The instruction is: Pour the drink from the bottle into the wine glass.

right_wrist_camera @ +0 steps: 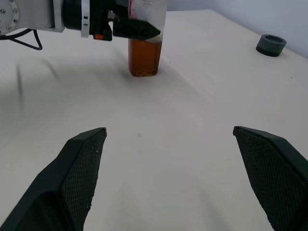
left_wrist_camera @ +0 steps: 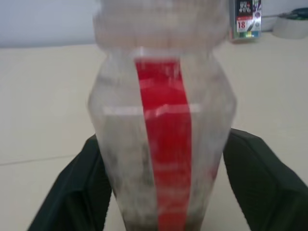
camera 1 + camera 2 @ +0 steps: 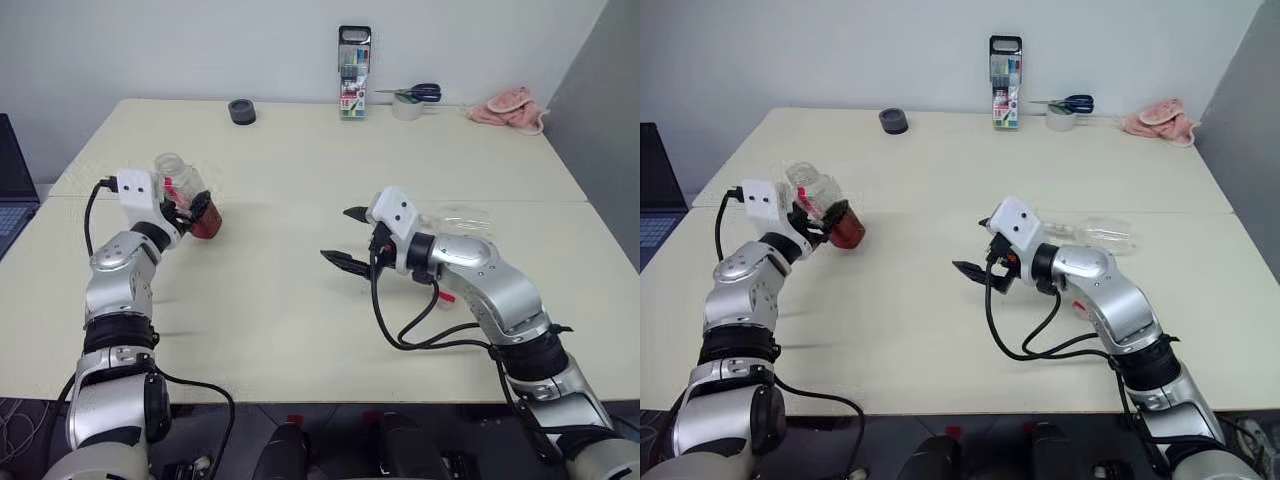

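1. Table (image 3: 300, 150): the work surface. Both pincers hang well above it, and everything needed sits within short reach.

2. Right gripper (image 3: 340, 235): its jaws are spread wide and it carries nothing. It points across the table toward the left gripper (image 3: 197, 210), well apart from it. That pose suits a hand waiting to take something up.

3. Bottle (image 2: 163, 144): it stands upright on the table between the left gripper's two fingers (image 2: 72, 192), one at each flat side. Whether those fingers press the walls or merely flank them cannot be told. The neck appears uncapped, which pouring requires.

4. Wine glass (image 3: 1105, 232): a clear shape behind the right gripper, beyond its forearm and away from the direction it points. It appears to lie on its side, in which case it would need standing up before it can receive liquid.

5. Drink (image 1: 143, 57): an amber layer in the bottle's base, below the left gripper's fingers. Judgement: pouring has not begun.

6. A small red object (image 3: 445, 297) lies behind the right gripper, beneath its forearm; it cannot be identified.
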Robot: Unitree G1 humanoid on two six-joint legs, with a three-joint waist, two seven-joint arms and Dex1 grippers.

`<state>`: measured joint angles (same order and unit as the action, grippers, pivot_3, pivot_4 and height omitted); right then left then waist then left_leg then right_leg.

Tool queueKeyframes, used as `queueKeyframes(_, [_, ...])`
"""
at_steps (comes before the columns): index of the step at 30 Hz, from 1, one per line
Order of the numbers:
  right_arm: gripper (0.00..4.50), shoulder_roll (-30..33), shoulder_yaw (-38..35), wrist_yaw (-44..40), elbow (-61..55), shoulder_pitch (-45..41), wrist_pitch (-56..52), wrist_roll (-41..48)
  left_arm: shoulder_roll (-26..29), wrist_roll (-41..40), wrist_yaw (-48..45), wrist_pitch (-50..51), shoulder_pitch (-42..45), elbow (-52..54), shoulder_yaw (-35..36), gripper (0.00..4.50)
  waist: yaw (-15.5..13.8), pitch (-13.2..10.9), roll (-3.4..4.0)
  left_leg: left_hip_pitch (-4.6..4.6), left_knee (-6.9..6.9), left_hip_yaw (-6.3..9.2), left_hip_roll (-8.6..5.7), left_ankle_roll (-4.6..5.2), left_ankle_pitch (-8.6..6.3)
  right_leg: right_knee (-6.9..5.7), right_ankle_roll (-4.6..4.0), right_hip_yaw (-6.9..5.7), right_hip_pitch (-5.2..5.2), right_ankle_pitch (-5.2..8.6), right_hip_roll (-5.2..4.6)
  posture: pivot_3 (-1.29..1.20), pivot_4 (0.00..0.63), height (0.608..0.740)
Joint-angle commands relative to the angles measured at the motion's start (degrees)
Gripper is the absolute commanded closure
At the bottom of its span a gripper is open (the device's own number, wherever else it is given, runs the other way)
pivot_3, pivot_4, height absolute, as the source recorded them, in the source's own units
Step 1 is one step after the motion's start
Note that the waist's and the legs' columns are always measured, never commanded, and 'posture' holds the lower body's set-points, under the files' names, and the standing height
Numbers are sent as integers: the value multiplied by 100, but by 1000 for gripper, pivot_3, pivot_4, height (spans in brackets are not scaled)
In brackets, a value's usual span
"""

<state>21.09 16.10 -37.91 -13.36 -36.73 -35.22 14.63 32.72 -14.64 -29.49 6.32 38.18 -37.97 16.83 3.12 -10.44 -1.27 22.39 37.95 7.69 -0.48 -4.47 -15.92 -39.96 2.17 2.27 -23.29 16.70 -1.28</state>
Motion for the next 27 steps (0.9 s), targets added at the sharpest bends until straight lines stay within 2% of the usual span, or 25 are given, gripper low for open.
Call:
queueKeyframes(1, [0,-63,5,-32,-206,-86,90,-30,141,10,-57,-103,37,32,49,52,-2,0,0,0,0,0,0,0,0,0,0,0,0,0,0,0,150,740])
queueKeyframes(9, [0,-109,98,-22,-278,60,126,-127,140,285,-107,-630,-246,-145,-115,52,9,0,0,-1,-1,-2,0,0,0,0,-1,2,0,0,0,0,150,740])
queueKeyframes(18, [0,14,296,234,-559,825,481,-707,-289,368,450,-1179,-1206,240,-15,52,1,3,-1,2,-2,0,1,7,-4,-1,-1,2,-5,-1,-2,0,150,740])
queueKeyframes(23, [0,77,-81,390,-1150,1497,126,-483,-511,129,474,-885,-2157,1486,12,52,-8,4,-2,1,-4,-2,4,13,-8,1,-2,7,-5,-1,-7,0,150,740])
queueKeyframes(27, [0,-450,-988,890,-1693,2114,-929,381,-594,-159,19,-280,-3267,3035,-313,52,-12,6,0,-3,-7,2,16,17,-11,0,-2,16,0,-1,-24,0,150,740])
